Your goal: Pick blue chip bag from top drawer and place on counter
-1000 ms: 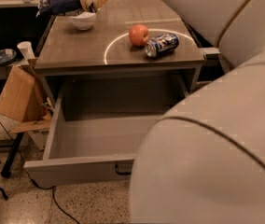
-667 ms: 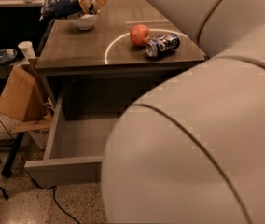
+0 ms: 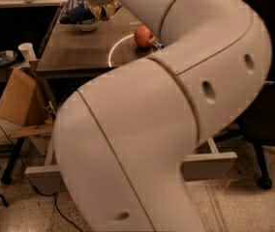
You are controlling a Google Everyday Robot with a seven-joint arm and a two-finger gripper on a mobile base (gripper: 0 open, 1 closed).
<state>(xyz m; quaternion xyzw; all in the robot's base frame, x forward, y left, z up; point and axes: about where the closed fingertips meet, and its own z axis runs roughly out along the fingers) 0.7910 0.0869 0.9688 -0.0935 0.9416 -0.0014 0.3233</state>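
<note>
Camera view: we see the gripper (image 3: 102,7) over the far end of the counter (image 3: 69,52), against the blue chip bag (image 3: 75,9).
Whether it is clamped on the bag we cannot tell. The bag touches its side, just above a white bowl (image 3: 86,26). Out from the gripper, toward us, an apple (image 3: 143,35) sits by the white circle (image 3: 112,54). Well below, the top drawer (image 3: 210,164) stands pulled out, mostly hidden behind the arm (image 3: 166,120).
</note>
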